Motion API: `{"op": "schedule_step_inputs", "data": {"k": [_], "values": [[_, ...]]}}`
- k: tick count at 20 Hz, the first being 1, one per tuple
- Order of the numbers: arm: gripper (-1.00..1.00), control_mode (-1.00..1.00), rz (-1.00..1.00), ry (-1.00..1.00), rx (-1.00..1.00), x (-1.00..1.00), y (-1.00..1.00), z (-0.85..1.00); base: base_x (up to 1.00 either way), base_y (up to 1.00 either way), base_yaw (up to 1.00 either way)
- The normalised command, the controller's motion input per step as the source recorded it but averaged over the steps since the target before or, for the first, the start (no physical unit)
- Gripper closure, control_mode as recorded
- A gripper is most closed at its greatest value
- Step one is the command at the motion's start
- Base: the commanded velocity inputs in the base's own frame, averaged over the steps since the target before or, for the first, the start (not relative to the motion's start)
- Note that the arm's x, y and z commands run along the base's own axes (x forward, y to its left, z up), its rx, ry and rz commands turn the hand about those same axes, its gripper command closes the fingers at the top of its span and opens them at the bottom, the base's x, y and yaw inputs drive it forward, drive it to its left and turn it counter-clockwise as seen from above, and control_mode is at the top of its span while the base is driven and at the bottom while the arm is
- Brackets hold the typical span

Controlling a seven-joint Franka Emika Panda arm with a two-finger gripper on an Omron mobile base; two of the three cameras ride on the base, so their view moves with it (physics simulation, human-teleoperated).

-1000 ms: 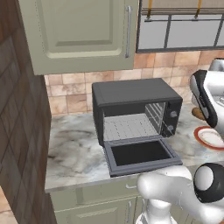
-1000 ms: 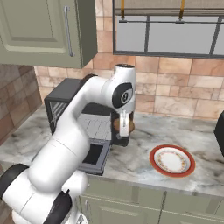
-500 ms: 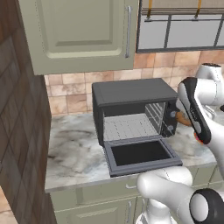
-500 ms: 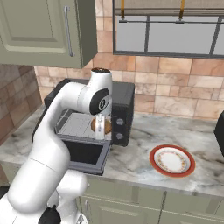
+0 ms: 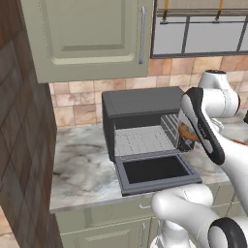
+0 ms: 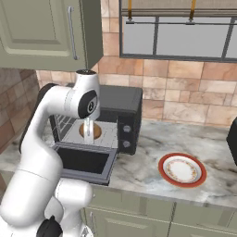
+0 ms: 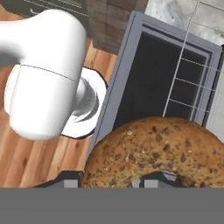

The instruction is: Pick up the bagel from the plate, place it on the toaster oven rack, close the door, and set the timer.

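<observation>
The light-grey wire toaster oven rack (image 6: 95, 134) lies inside the black boxy oven, above the dark-glass door (image 6: 85, 161) folded flat. The gripper (image 6: 89, 133) holds the golden-brown seeded bagel (image 6: 90, 131) in front of the rack. Best to move it over the rack, lower gently, release only once it rests mid-rack, then withdraw clear of the door. The red-rimmed white plate (image 6: 182, 169) sits apart on the marble worktop (image 6: 148, 166).

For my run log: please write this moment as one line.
phase: carry | jaws: shut on bagel | position: at open door, before rack | plate: empty
</observation>
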Motion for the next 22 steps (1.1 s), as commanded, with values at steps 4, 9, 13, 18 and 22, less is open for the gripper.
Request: {"op": "schedule_step_inputs", "data": {"k": [4, 9, 13, 18, 22], "values": [[1.00, -1.00, 0.06, 0.00, 0.00, 0.21, 0.31, -0.02, 0.00, 0.00, 0.00], [1.00, -1.00, 0.06, 0.00, 0.01, 0.36, 0.17, -0.12, 0.00, 0.00, 0.00], [1.00, -1.00, 0.06, 0.00, 0.02, 0.30, 0.01, -0.24, 0.00, 0.00, 0.00], [1.00, -1.00, 0.06, 0.00, 0.03, 0.29, 0.02, -0.35, 0.00, 0.00, 0.00], [1.00, -1.00, 0.05, -0.01, 0.00, 0.35, 0.03, -0.29, 0.00, 0.00, 0.00]]}}
